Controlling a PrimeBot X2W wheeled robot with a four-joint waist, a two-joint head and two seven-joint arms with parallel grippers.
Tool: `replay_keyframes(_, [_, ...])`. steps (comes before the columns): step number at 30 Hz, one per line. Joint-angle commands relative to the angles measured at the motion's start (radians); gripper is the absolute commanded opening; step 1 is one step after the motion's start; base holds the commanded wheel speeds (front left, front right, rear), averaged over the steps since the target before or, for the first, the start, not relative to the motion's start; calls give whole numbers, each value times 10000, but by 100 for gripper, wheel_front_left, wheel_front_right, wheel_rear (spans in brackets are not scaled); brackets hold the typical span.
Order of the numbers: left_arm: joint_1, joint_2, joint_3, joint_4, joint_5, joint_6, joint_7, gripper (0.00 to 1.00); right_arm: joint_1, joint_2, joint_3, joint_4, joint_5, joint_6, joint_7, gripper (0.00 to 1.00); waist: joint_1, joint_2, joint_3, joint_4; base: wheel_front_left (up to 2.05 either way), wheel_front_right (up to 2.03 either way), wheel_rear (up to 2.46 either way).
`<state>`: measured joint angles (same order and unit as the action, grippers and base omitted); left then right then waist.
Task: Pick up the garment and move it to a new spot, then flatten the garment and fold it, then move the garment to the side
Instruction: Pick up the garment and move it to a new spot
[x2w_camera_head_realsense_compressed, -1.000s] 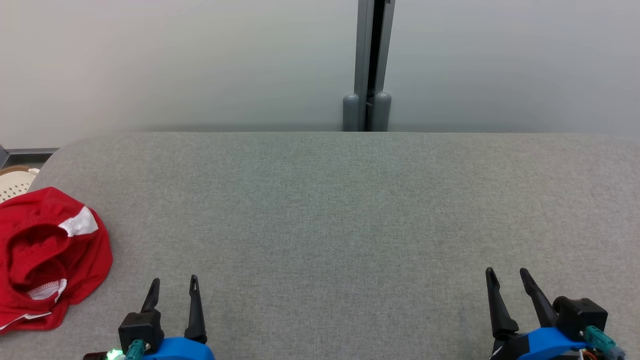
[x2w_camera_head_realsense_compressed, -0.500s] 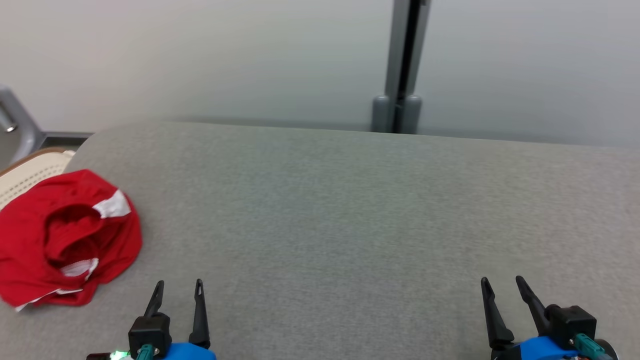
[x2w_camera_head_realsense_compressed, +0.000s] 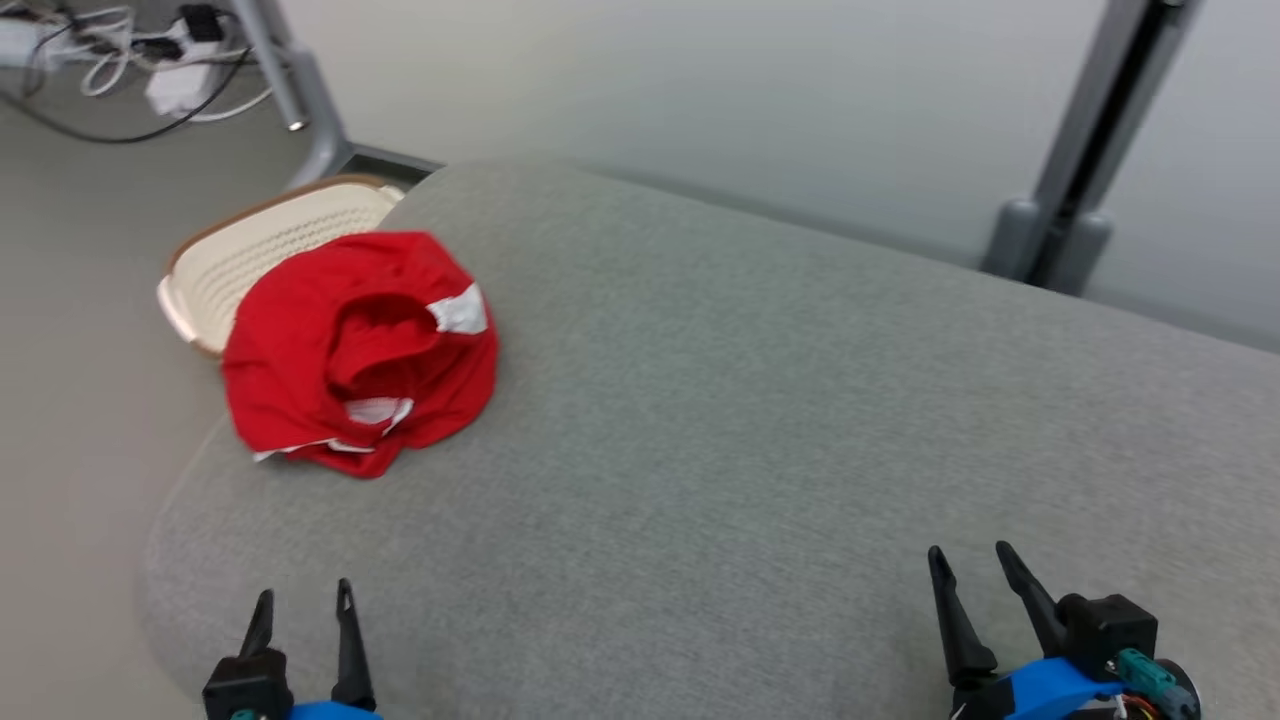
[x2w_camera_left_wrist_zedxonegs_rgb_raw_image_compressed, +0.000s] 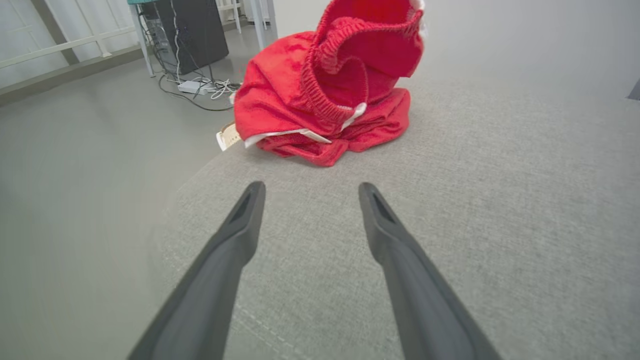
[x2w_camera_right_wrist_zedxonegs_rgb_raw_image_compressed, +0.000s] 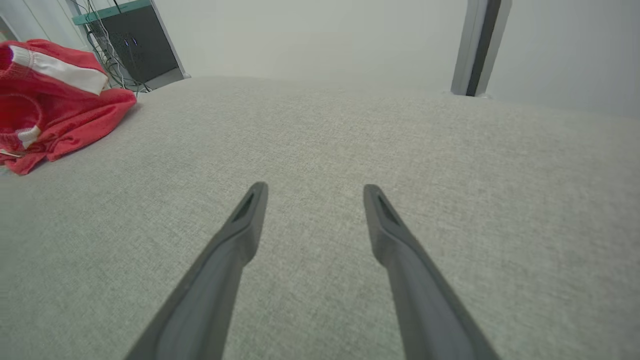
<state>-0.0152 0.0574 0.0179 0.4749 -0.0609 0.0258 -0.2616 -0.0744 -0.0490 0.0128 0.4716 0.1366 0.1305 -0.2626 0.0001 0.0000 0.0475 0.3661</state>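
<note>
Moved: my head camera has swung left since a second ago; the garment (x2w_camera_head_realsense_compressed: 360, 350) lies as before.
Garment: red crumpled heap at my ten o'clock, on the surface's (x2w_camera_head_realsense_compressed: 750, 420) left end, with a basket (x2w_camera_head_realsense_compressed: 250, 240) just beyond.
Left hand (x2w_camera_head_realsense_compressed: 305, 590): wide, empty, seven o'clock.
Right hand (x2w_camera_head_realsense_compressed: 969, 548): wide, empty, five o'clock.
</note>
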Motion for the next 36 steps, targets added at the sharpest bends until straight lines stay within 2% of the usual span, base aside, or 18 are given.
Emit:
replay_keyframes(1, [97, 17, 86, -16, -27, 0, -50, 100, -156, -32, 31, 38, 10, 4, -35, 100, -1, 0, 400, 510, 0, 0, 0])
replay_keyframes(6, [215, -4, 461, -52, -86, -38, -50, 100, -273, -37, 245, 102, 67, 3, -35, 100, -1, 0, 453, 848, 0, 0, 0])
replay_keyframes(12, [-257, -26, 713, -56, -147, -91, -52, 100, -260, -35, 202, 67, -164, 3, -35, 100, -1, 0, 710, 780, 0, 0, 0])
replay_keyframes(15, [-694, 26, 824, -30, -221, -466, -51, 100, -365, -35, 109, 33, -323, 3, -35, 100, -1, 0, 999, 614, 0, 0, 0])
replay_keyframes(20, [-2080, 533, 1090, 148, -263, -995, -52, 100, -667, -68, 46, -39, -602, 4, -34, 100, -1, 0, 1662, 231, 0, 0, 0])
replay_keyframes(27, [-4308, 1700, 1044, 704, -108, -1403, -51, 100, -1087, -280, 172, 69, -678, 0, -9, 100, -1, 0, 2494, -384, 0, 0, 0])
replay_keyframes(32, [-5872, 2376, 753, 1703, -306, -1526, -43, 100, -1219, -379, 137, 217, -648, -9, 51, 100, -1, 0, 2991, -786, 0, 0, 0])
replay_keyframes(36, [-6908, 2677, 460, 3033, -673, -1583, 109, 100, -1275, -489, 150, 387, -628, -20, 71, 100, -1, 0, 3342, -1079, 0, 0, 0])
